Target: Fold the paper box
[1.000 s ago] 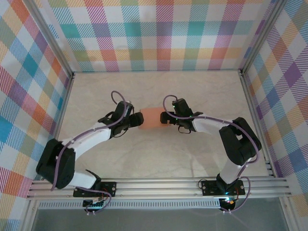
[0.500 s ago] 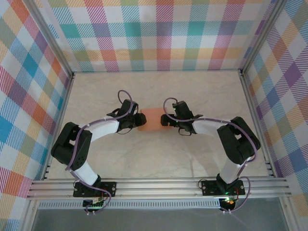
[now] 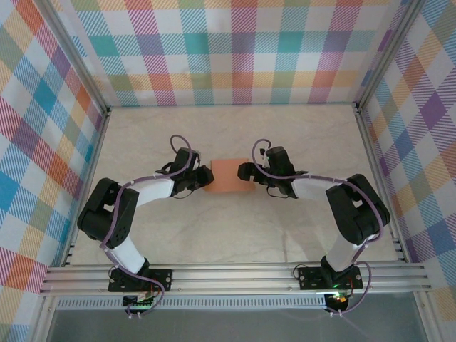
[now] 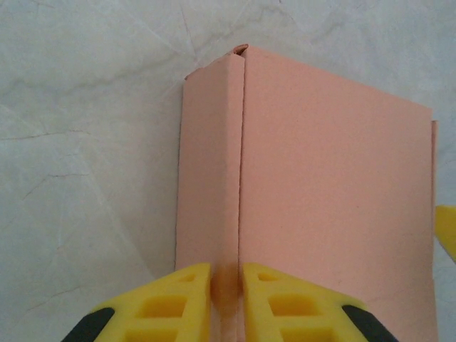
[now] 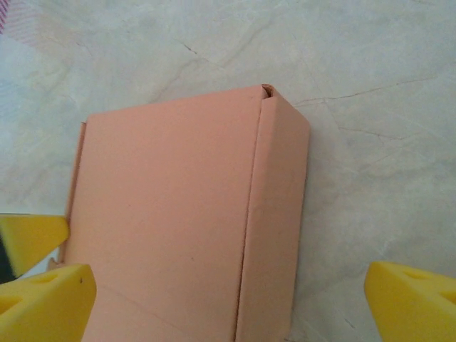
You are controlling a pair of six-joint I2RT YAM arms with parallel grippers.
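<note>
The paper box (image 3: pixel 228 177) is a salmon-orange closed rectangular box lying flat in the middle of the table. My left gripper (image 3: pixel 206 177) is at its left end. In the left wrist view its yellow fingers (image 4: pixel 178 306) pinch a raised folded edge of the paper box (image 4: pixel 328 185), so the left gripper (image 4: pixel 226 292) is shut on the card. My right gripper (image 3: pixel 246 171) is at the box's right end. In the right wrist view the right gripper (image 5: pixel 228 313) stands wide open, its fingers (image 5: pixel 43 299) on either side of the paper box (image 5: pixel 164 214) without squeezing it.
The pale marbled table (image 3: pixel 235 228) is walled by plaid panels (image 3: pixel 235 50) at the back and both sides. An aluminium rail (image 3: pixel 235 274) with the arm bases runs along the near edge. Bare table lies around the box.
My left gripper has closed from open onto the box's left edge, and the left arm has folded in closer. The right wrist has shifted slightly right, with its gripper staying open.
</note>
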